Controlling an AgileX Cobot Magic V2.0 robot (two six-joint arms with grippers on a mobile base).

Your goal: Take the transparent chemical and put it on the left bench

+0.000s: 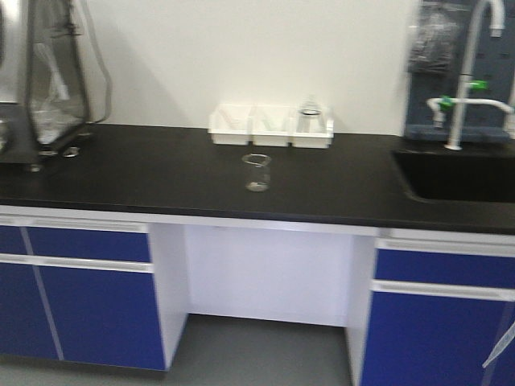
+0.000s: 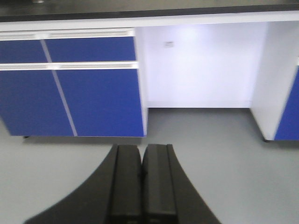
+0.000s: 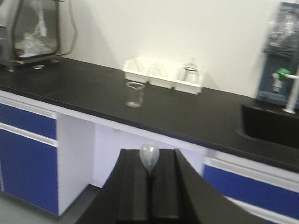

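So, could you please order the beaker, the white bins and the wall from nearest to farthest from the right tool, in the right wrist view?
1. Beaker, on the black bench, ahead and slightly left of the right tool gripping the pipette.
2. White bins, behind it at the bench's back edge.
3. Wall, right behind the bins.

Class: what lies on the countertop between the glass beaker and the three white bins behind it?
Nothing. Bare black countertop separates beaker from bins, as the front-facing view shows.

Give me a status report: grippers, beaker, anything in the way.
Left gripper shut, empty. Right gripper shut on pipette. Beaker upright on left bench, in front of white bins. Nothing blocking it.
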